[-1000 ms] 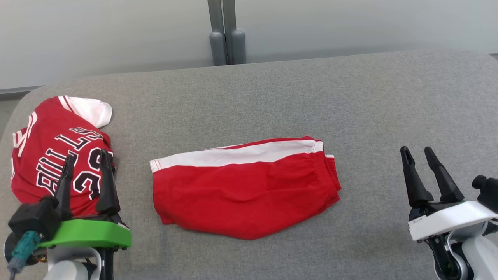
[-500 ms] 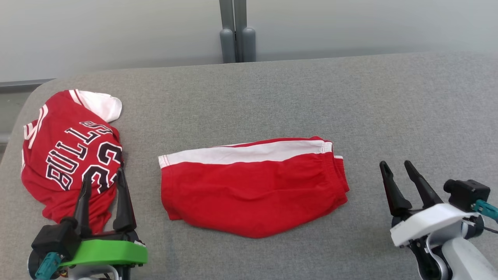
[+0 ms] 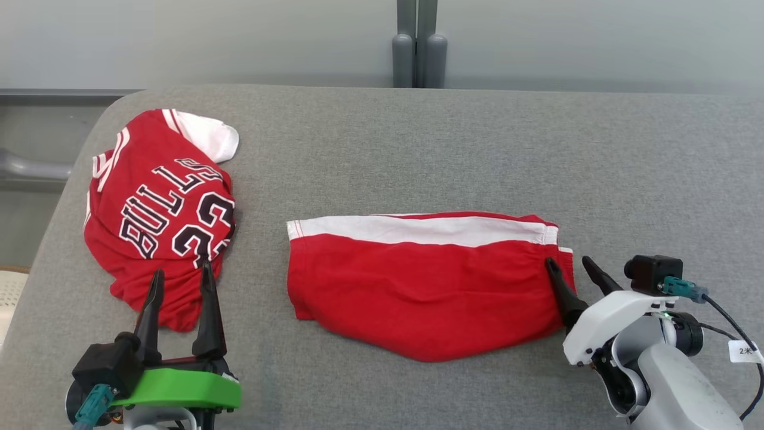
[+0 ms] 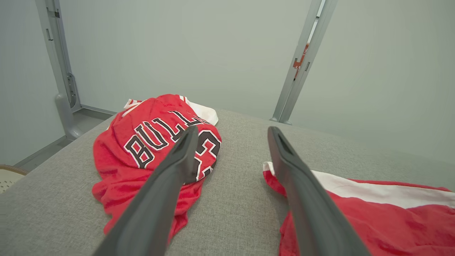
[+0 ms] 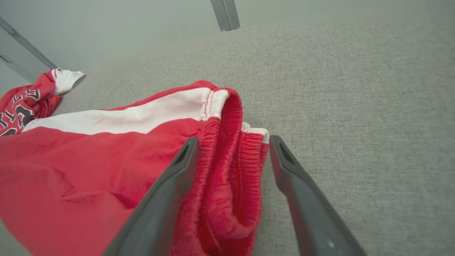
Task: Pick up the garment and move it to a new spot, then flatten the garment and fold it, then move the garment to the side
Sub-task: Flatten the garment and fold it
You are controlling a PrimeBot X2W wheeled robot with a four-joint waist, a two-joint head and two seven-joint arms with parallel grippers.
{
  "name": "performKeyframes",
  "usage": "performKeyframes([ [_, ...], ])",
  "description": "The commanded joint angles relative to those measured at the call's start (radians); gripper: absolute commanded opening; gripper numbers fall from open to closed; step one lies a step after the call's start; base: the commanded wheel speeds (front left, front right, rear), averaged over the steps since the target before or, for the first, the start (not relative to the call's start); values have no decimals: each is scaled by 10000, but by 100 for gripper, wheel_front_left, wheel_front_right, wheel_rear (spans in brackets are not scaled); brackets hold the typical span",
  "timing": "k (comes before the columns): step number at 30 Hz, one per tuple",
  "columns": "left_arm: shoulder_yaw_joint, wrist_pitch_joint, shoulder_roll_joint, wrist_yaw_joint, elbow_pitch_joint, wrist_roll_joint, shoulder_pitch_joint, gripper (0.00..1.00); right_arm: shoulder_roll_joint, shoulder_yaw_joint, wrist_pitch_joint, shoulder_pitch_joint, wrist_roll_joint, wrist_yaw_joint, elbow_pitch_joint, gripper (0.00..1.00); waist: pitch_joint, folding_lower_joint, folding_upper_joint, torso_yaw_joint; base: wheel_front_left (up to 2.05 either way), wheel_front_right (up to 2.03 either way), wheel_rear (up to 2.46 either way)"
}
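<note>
- We are logging the red shorts (image 3: 427,286) as lying flat and folded in half near the middle of the grey fabric-covered table (image 3: 418,149). The white side stripe is running along the far edge. The elastic waistband is facing the robot's right and the leg hem its left.
- The near edge of the shorts is bowing toward the robot, and shallow creases are showing in the red cloth.
- The right gripper (image 3: 567,261) is sitting at the waistband end, fingers spread and clamping nothing. In the right wrist view one finger is lying over the gathered red waistband and the other over bare table just beyond it, so the waistband layers are falling between them. We are unable to tell whether either finger is touching the cloth.
- The left gripper (image 3: 182,270) is hovering at the lower left, released and empty, with its fingertips over the near hem of a crumpled red jersey (image 3: 161,209).
- The jersey, with black "BULLS" lettering and a white patch at its far end, is lying at the table's left end, apart from the shorts.
- A grey post (image 3: 419,45) is standing behind the table's far edge against a pale wall.
</note>
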Motion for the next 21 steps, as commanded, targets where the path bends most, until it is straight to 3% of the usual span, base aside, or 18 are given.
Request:
performKeyframes([
  [1,71,-27,-55,-101,34,102,-165,100,68,-151,120,-82,-49,5,194,100,100,0,0,196,0,0,0],
  [10,205,-29,-209,-353,321,253,-337,100,409,-1153,577,-9,-108,2,1043,100,370,0,0,293,0,0,0],
  [18,272,-29,-262,-509,484,307,-532,100,784,-880,1059,-155,994,-2,1355,100,536,0,0,356,0,0,0],
  [19,281,-29,-264,-514,494,322,-555,100,805,-805,1023,-228,1134,0,1383,48,547,0,0,367,0,0,0],
  [20,297,-29,-268,-516,512,340,-576,100,814,-734,953,-306,1257,0,1411,18,554,0,0,378,0,0,0],
  [21,312,-28,-270,-522,525,353,-583,100,811,-671,914,-358,1352,1,1424,18,555,0,0,381,0,0,0],
])
